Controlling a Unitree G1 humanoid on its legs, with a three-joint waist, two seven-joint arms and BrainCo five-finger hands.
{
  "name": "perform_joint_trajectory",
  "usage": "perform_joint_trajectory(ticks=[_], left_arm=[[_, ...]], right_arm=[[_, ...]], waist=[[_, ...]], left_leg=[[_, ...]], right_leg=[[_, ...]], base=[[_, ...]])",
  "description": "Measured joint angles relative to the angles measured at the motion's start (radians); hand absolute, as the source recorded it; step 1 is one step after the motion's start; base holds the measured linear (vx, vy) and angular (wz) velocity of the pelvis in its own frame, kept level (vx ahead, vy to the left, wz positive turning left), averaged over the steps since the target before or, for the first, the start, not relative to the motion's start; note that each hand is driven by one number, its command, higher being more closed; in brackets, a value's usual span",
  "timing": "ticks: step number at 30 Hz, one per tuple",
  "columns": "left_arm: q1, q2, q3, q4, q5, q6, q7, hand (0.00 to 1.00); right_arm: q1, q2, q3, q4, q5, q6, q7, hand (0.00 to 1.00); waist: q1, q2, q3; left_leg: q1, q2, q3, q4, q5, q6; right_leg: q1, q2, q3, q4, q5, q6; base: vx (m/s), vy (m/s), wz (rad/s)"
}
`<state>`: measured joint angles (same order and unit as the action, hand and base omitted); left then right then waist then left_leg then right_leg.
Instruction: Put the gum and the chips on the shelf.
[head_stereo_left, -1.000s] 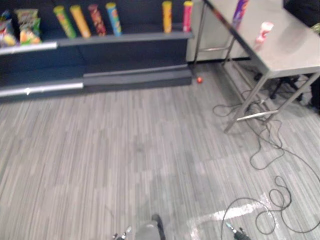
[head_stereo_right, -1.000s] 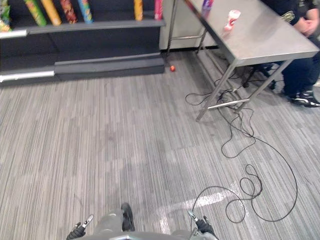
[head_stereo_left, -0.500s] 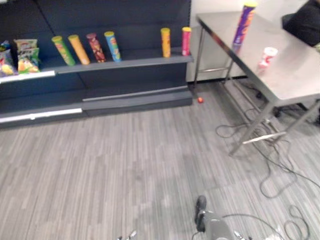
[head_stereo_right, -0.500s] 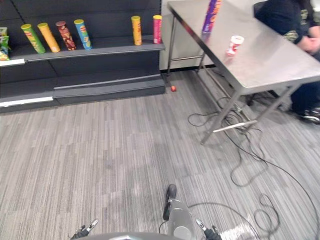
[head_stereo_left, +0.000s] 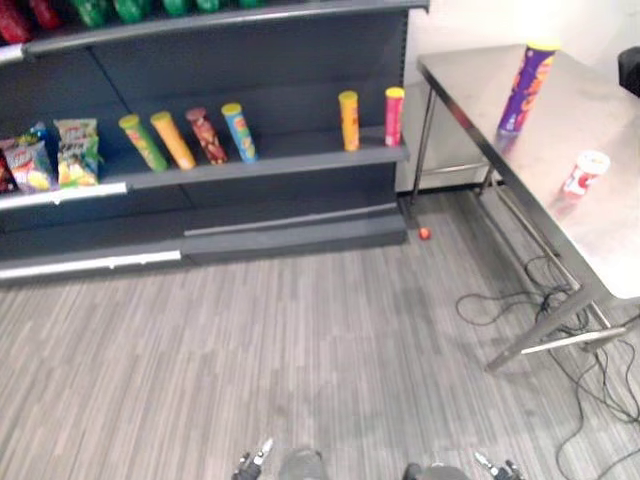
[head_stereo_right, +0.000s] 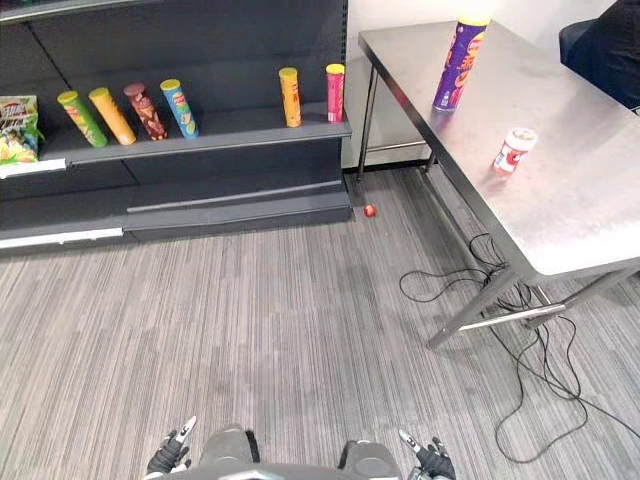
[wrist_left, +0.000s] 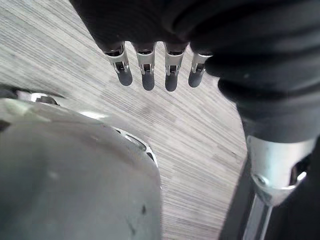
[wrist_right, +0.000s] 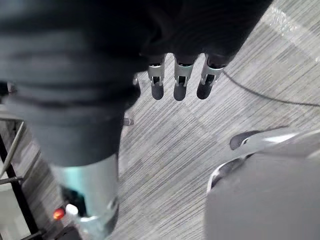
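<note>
Hanging empty at 7 and 5 o'clock, left hand (wrist_left: 146, 75) and right hand (wrist_right: 180, 82) with fingers straight and loose, purple chips can (head_stereo_right: 458, 65) upright at 1 o'clock on steel surface (head_stereo_right: 570, 220), gum tub (head_stereo_right: 514, 151) nearer at 2, shelf (head_stereo_right: 250, 135) at 11.

shop mock-up | dark shelf (head_stereo_right: 200, 140) w/ chip cans (head_stereo_right: 289, 96) | steel table (head_stereo_right: 560, 190)
</note>
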<state>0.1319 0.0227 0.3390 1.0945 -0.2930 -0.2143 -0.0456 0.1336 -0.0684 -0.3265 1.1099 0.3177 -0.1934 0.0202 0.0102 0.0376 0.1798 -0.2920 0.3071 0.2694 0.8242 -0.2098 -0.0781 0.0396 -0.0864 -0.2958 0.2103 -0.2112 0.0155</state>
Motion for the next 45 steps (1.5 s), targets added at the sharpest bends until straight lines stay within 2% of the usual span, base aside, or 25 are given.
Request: perform_joint_trajectory(ticks=[2,4,5,7,9,11,12,14,16,19,20,21,22,23,25,26,27,28,33,36,39,41,43,44,45], left_arm=[[0.002,0.001,0.001,-0.001,-0.01,-0.014,0.003,0.0],[0.005,0.002,0.001,0.0,-0.007,-0.019,0.012,0.0],[0.015,0.003,0.004,0.0,-0.007,-0.02,0.019,0.0],[0.024,0.027,0.025,0.002,-0.007,-0.024,0.024,0.0],[0.025,0.036,0.036,0.022,-0.008,-0.022,0.022,0.0],[0.028,0.068,0.026,0.066,-0.007,-0.01,0.02,0.0],[0.03,0.07,0.014,0.074,-0.005,-0.008,0.02,0.0],[0.035,0.076,-0.042,0.1,0.026,0.004,0.021,0.0],[0.038,0.1,-0.12,0.1,0.04,0.007,0.022,0.0],[0.034,0.11,-0.153,0.103,0.041,0.011,0.032,0.0],[0.03,0.108,-0.174,0.111,0.044,0.012,0.033,0.0],[0.027,0.103,-0.177,0.119,0.05,0.013,0.034,0.0],[0.017,0.09,-0.177,0.122,0.07,0.016,0.032,0.0],[0.007,0.08,-0.176,0.123,0.075,0.017,0.032,0.0],[-0.001,0.063,-0.176,0.129,0.079,0.022,0.03,0.0],[0.001,0.086,-0.174,0.129,0.081,0.02,0.02,0.0],[-0.006,0.096,-0.172,0.132,0.082,0.022,0.019,0.0],[-0.018,0.08,-0.163,0.141,0.089,0.027,0.018,0.0],[-0.015,0.063,-0.135,0.131,0.12,0.029,-0.002,0.0],[-0.003,0.064,-0.134,0.115,0.119,0.028,-0.003,0.0],[0.001,0.065,-0.134,0.087,0.111,0.029,0.001,0.0],[0.003,0.057,-0.125,0.088,0.1,0.029,0.001,0.0],[0.02,0.045,-0.116,0.084,0.075,0.027,0.004,0.0],[0.023,0.045,-0.111,0.083,0.071,0.027,0.006,0.0],[0.022,0.033,-0.095,0.074,0.067,0.025,0.007,0.0]], right_arm=[[0.001,0.009,0.0,-0.003,0.0,0.0,-0.013,0.0],[0.011,0.012,0.011,-0.003,-0.001,-0.002,-0.018,0.0],[0.015,0.012,0.032,-0.003,-0.003,-0.001,-0.024,0.0],[0.009,0.045,0.028,0.002,-0.004,-0.003,-0.024,0.0],[-0.001,0.065,0.01,0.014,-0.008,-0.003,-0.018,0.0],[-0.011,0.105,-0.057,0.055,-0.019,0.003,-0.011,0.0],[-0.011,0.109,-0.061,0.056,-0.025,0.003,-0.01,0.0],[-0.014,0.09,-0.079,0.051,-0.034,0.002,-0.005,0.0],[-0.018,0.076,-0.098,0.045,-0.034,0.002,-0.005,0.0],[-0.02,0.066,-0.098,0.044,-0.031,0.001,-0.01,0.0],[-0.015,0.053,-0.093,0.043,-0.032,0.001,-0.011,0.0],[-0.01,0.046,-0.089,0.043,-0.032,0.001,-0.011,0.0],[0.001,0.035,-0.095,0.045,-0.031,0.001,-0.01,0.0],[-0.004,0.025,-0.096,0.04,-0.03,0.0,-0.011,0.0],[-0.015,0.005,-0.091,0.032,-0.03,0.003,-0.01,0.0],[-0.014,0.021,-0.077,0.032,-0.031,0.003,-0.01,0.0],[-0.015,0.037,-0.078,0.033,-0.032,0.004,-0.009,0.0],[-0.022,0.027,-0.096,0.033,-0.031,0.005,-0.011,0.0],[0.005,0.037,-0.095,0.027,-0.033,0.01,-0.009,0.0],[0.009,0.033,-0.094,0.028,-0.034,0.012,-0.003,0.0],[0.016,0.029,-0.087,0.036,-0.031,0.011,0.008,0.0],[0.016,0.011,-0.079,0.044,-0.029,0.011,0.01,0.0],[0.034,0.0,-0.052,0.045,-0.024,0.011,0.009,0.0],[0.034,-0.003,-0.052,0.044,-0.024,0.011,0.009,0.0],[0.034,-0.005,-0.056,0.045,-0.023,0.011,0.004,0.0]], waist=[[0.009,-0.016,0.0],[0.014,-0.027,-0.008],[0.021,-0.04,-0.017],[0.02,-0.087,-0.064],[0.024,-0.101,-0.077],[0.017,-0.135,-0.132],[0.019,-0.127,-0.136],[0.016,-0.098,-0.139],[-0.024,-0.087,-0.131],[-0.035,-0.092,-0.113],[-0.037,-0.081,-0.107],[-0.042,-0.08,-0.102],[-0.038,-0.041,-0.096],[-0.04,-0.029,-0.085],[-0.052,0.001,-0.061],[-0.052,-0.04,-0.052],[-0.051,-0.054,-0.04],[-0.051,-0.02,-0.028],[-0.06,-0.013,-0.033],[-0.057,-0.02,-0.053],[-0.058,-0.019,-0.071],[-0.057,0.002,-0.072],[-0.052,0.007,-0.072],[-0.045,0.012,-0.072],[-0.033,0.013,-0.07]], left_leg=[[-0.005,-0.023,0.029,-0.244,0.009,0.01],[0.01,-0.056,0.001,-0.528,0.083,0.009],[0.022,-0.082,-0.003,-0.554,0.201,0.0],[0.002,-0.114,0.038,-0.489,0.112,0.02],[-0.001,-0.109,0.048,-0.411,0.052,0.026],[0.04,-0.14,0.068,-0.387,0.036,0.044],[0.058,-0.145,0.073,-0.389,0.036,0.044],[0.197,-0.172,0.078,-0.497,0.032,0.05],[0.293,-0.195,0.095,-0.59,0.009,0.08],[0.431,-0.227,0.162,-0.672,-0.011,0.073],[0.478,-0.23,0.183,-0.692,-0.015,0.066],[0.494,-0.23,0.181,-0.705,-0.02,0.058],[0.531,-0.224,0.176,-0.757,-0.011,0.051],[0.544,-0.219,0.176,-0.77,-0.009,0.047],[0.548,-0.2,0.213,-0.786,-0.006,0.041],[0.554,-0.223,0.226,-0.793,-0.008,0.035],[0.564,-0.231,0.229,-0.802,-0.011,0.02],[0.574,-0.198,0.252,-0.823,-0.007,-0.008],[0.608,-0.158,0.273,-0.829,0.018,-0.05],[0.581,-0.133,0.273,-0.737,0.031,-0.069],[0.474,-0.066,0.265,-0.447,0.031,-0.069],[0.399,0.007,0.23,-0.208,0.078,-0.038],[0.299,0.051,0.115,0.051,0.23,-0.002],[0.279,0.045,0.092,0.092,0.201,-0.007],[0.206,0.009,0.053,0.167,0.082,0.001]], right_leg=[[0.028,-0.037,0.024,-0.001,-0.024,0.035],[0.061,-0.085,0.044,-0.003,-0.058,0.091],[0.078,-0.112,0.072,-0.012,-0.072,0.111],[0.085,-0.134,0.129,-0.068,-0.025,0.09],[0.098,-0.137,0.179,-0.09,0.04,0.088],[0.106,-0.176,0.242,-0.092,0.127,0.085],[0.094,-0.179,0.257,-0.065,0.153,0.083],[-0.045,-0.185,0.338,0.223,0.253,0.072],[-0.163,-0.201,0.339,0.48,0.292,0.092],[-0.301,-0.231,0.175,0.719,0.175,-0.001],[-0.319,-0.229,0.018,0.68,0.146,-0.022],[-0.305,-0.229,-0.02,0.669,0.14,-0.036],[-0.283,-0.227,-0.051,0.652,0.13,-0.011],[-0.297,-0.239,-0.075,0.677,0.145,0.006],[-0.318,-0.228,-0.147,0.549,0.014,0.028],[-0.308,-0.225,-0.186,0.341,0.079,0.034],[-0.293,-0.221,-0.208,0.298,0.046,-0.002],[-0.284,-0.174,-0.228,0.27,0.062,-0.008],[-0.248,-0.11,-0.242,0.234,0.019,-0.011],[-0.215,-0.086,-0.243,0.16,0.017,-0.007],[-0.188,-0.067,-0.223,0.096,0.018,-0.006],[-0.151,-0.029,-0.195,0.06,0.024,-0.009],[-0.089,0.015,-0.1,0.021,0.035,-0.022],[-0.082,0.019,-0.081,0.018,0.037,-0.028],[-0.067,0.018,-0.004,0.011,0.036,-0.031]], base=[[0.34,0.25,-0.31],[0.41,0.4,-0.22],[0.41,0.403,-0.25],[0.51,0.32,-0.35],[0.39,0.269,-0.37],[0.41,0.287,-0.47],[0.42,0.267,-0.85],[0.34,0.263,-0.95],[0.24,0.123,-0.3],[0.2,0.043,-0.4],[0.18,-0.013,-0.39],[0.27,-0.002,-0.41],[0.25,0.007,-0.29],[0.26,0.002,-0.48],[0.14,-0.065,-0.54],[0.14,-0.128,-0.59],[0.16,-0.172,-0.68],[0.17,-0.159,-0.47],[0.12,-0.109,-0.18],[0.06,-0.047,-0.16],[0.08,-0.059,-0.45],[0.14,-0.05,-0.69],[0.23,0.004,-1.0],[0.32,0.081,-1.34],[0.27,0.096,-1.14]])
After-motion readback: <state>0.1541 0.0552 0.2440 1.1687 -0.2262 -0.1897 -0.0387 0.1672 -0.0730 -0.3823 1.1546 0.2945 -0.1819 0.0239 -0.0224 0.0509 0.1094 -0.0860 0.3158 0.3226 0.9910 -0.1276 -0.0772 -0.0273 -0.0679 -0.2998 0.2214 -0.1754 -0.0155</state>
